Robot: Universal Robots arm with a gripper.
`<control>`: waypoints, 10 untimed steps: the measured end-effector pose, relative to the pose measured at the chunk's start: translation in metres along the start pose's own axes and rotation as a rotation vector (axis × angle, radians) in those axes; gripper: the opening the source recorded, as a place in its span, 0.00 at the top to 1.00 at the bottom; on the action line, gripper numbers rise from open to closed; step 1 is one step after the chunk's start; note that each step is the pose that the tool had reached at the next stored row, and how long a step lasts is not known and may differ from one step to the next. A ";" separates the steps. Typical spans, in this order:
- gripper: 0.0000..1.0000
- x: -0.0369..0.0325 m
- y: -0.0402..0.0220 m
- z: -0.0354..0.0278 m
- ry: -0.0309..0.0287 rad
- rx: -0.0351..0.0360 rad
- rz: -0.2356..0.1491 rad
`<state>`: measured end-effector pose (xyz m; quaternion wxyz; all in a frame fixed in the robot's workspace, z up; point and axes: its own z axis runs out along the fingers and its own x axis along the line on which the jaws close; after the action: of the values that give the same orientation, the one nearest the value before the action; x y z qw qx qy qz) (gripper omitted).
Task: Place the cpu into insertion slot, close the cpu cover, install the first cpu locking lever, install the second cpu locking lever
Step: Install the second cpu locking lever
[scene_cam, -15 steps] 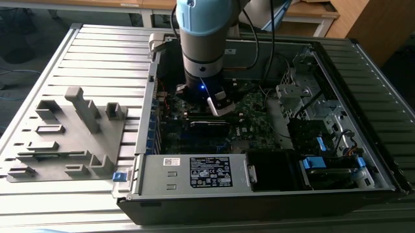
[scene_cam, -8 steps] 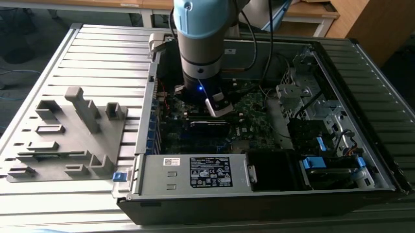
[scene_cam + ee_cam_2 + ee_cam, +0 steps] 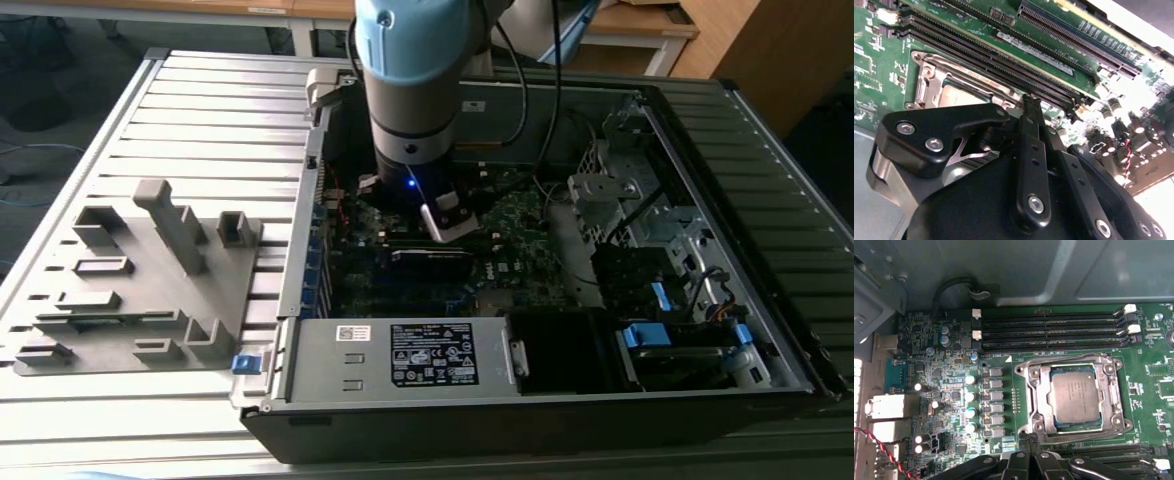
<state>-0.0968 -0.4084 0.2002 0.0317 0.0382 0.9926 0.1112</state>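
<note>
The cpu [image 3: 1074, 395] lies flat in the insertion slot [image 3: 1074, 426], its grey metal top showing through the window of the cpu cover [image 3: 1036, 395]. The silver cover lies down flat around the chip. A thin wire lever [image 3: 1084, 434] runs along the socket side nearest my gripper, and another lever [image 3: 1064, 360] runs along the opposite side by the memory slots. My gripper [image 3: 1029, 438] is shut, its fingertips pressed together at the corner of the socket frame. In the second wrist view the gripper [image 3: 1031, 102] stands just beside the cover [image 3: 929, 82] and the cpu [image 3: 956, 95].
The arm [image 3: 414, 100] reaches down into an open computer case [image 3: 747, 130]. Black memory slots [image 3: 1054, 330] flank the socket. A power supply box [image 3: 400, 355] sits at the case's near end. A grey fixture plate [image 3: 134, 280] lies on the exterior view's left.
</note>
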 end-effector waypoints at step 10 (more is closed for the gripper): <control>0.89 0.0006 -0.0011 0.0044 0.0021 -0.0289 0.002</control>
<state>-0.0972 -0.4084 0.1956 0.0311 0.0386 0.9908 0.1257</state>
